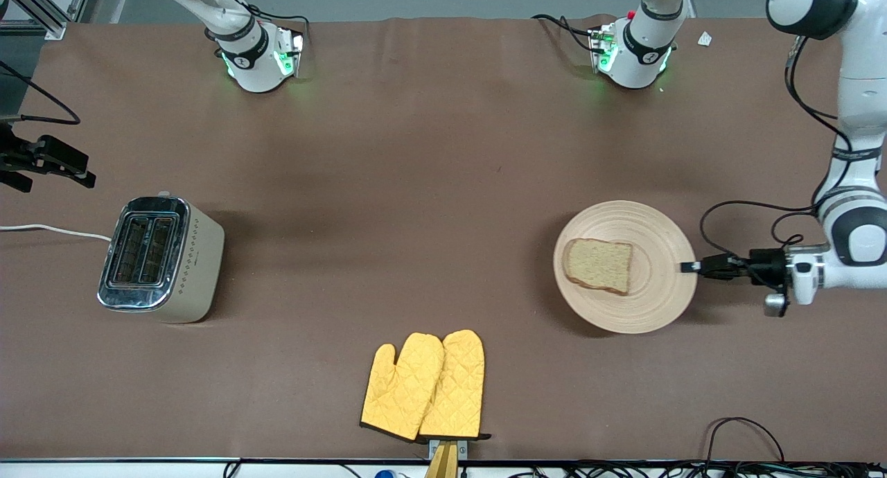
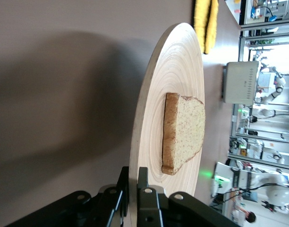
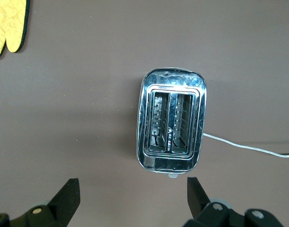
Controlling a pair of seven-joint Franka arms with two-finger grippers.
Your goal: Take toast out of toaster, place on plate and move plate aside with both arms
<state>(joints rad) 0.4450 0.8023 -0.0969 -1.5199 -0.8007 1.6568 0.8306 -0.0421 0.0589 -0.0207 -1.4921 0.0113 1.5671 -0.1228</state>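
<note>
The round tan wooden plate [image 1: 651, 294] is toward the left arm's end of the table. The speckled brown toast [image 1: 599, 264] lies flat on it, on the half toward the table's middle. My left gripper [image 1: 688, 267] is shut on the plate's rim at the side away from the toast. In the left wrist view its two fingers clamp the rim [image 2: 133, 182], with the plate [image 2: 177, 71] and toast [image 2: 187, 132] just past them. I cannot tell whether the plate rests on the table. My right gripper [image 1: 69, 166] [image 3: 133, 194] is open and empty, up over the table beside the toaster.
A chrome-topped toaster [image 1: 161, 258] with two empty slots stands toward the right arm's end; it shows in the right wrist view [image 3: 172, 123], its white cord [image 1: 48, 230] trailing off. Two yellow oven mitts [image 1: 424, 386] lie near the front edge.
</note>
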